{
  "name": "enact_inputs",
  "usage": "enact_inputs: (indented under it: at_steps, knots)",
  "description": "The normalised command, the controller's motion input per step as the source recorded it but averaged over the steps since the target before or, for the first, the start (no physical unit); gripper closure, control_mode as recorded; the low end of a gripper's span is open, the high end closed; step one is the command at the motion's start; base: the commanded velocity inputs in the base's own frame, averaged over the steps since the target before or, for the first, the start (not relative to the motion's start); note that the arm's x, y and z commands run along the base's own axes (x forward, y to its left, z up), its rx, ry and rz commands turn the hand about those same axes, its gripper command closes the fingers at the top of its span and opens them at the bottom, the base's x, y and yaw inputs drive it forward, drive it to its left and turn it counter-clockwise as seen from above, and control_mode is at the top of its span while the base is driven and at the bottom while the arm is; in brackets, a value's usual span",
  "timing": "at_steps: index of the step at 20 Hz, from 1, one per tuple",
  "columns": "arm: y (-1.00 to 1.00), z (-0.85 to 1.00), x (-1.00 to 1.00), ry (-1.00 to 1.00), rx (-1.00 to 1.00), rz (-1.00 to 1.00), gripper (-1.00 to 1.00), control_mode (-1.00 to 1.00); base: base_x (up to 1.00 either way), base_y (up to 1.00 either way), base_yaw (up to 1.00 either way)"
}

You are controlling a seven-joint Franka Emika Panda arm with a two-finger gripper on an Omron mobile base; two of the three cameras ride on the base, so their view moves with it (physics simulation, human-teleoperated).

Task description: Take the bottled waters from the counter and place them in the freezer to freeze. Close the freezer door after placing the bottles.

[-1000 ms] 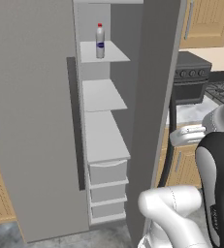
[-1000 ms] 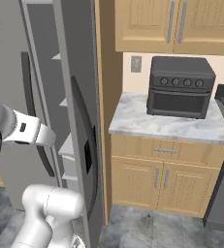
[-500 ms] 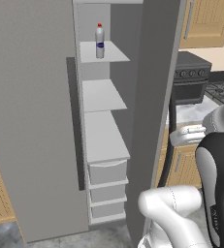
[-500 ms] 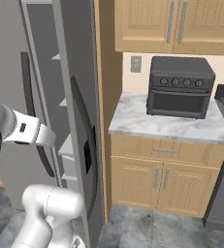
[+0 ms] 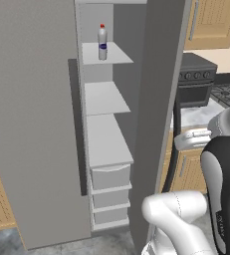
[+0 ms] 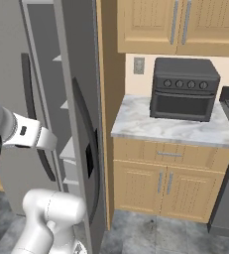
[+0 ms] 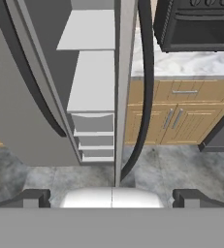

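Nothing has shifted this past second: the wide-open, empty claw (image 7: 111, 196) hangs back, the small clear red-capped bottle (image 5: 102, 42) standing far ahead on the open grey freezer's white shelf (image 5: 117, 54)

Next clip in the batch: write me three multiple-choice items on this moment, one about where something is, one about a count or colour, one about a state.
1. Where is the water bottle?
A. On the top visible shelf of the freezer
B. On the marble counter
C. On the floor

2. What colour is the bottle's cap?
A. Teal
B. Red
C. Yellow

3. How does the freezer door stand?
A. Fully shut
B. Open
C. Taken off

Answers:
1. A, as the left base view shows the bottle upright on the highest shelf in sight.
2. B, since the cap shows red above a blue label.
3. B, because the door is swung aside and the freezer's shelves and drawers are exposed.
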Motion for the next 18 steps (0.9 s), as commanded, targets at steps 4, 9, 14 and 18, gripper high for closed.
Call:
enact_inputs:
  at_steps: [4, 9, 14, 18]
  knots:
    - [0.0, 0.0, 0.0, 0.0, 0.0, 0.0, -1.0, -1.0, 0.0, 0.0, 0.0]
    - [-0.02, 0.0, 0.0, 0.0, 0.0, 0.0, -1.0, -1.0, 0.0, 0.0, 0.0]
    - [-0.18, 0.0, 0.0, 0.0, 0.0, 0.0, -1.0, -1.0, 0.0, 0.0, 0.0]
    - [-0.4, 0.0, 0.05, 0.0, 0.04, 0.0, -1.0, -1.0, 0.0, 0.0, 0.0]
